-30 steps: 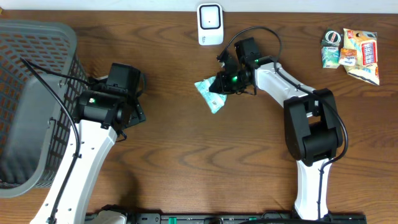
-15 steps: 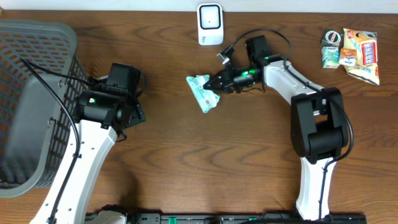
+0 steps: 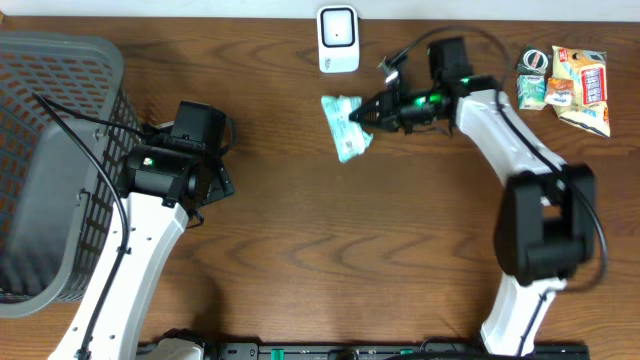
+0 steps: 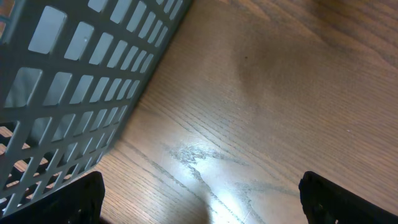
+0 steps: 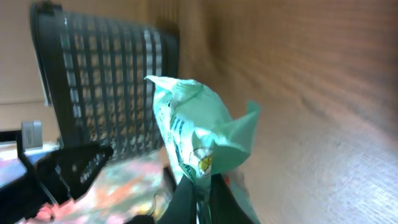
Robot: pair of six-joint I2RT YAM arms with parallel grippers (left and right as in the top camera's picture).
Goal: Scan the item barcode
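The right gripper (image 3: 370,116) is clamping a crumpled mint-green plastic packet (image 3: 343,127) near the white boxy barcode scanner (image 3: 338,40); pickup looks done, and the scan itself appears not yet made. The left gripper (image 4: 200,202) is idling wide open beside the grey lattice basket (image 3: 60,150).

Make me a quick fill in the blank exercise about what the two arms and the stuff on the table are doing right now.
1. The right gripper is shut on a light ____ packet.
2. The left gripper is ____ and holds nothing.
3. The grey basket stands on the ____ arm's side of the table.
4. The white scanner sits at the far edge, closest to the ____ gripper.

Missing words: green; open; left; right.
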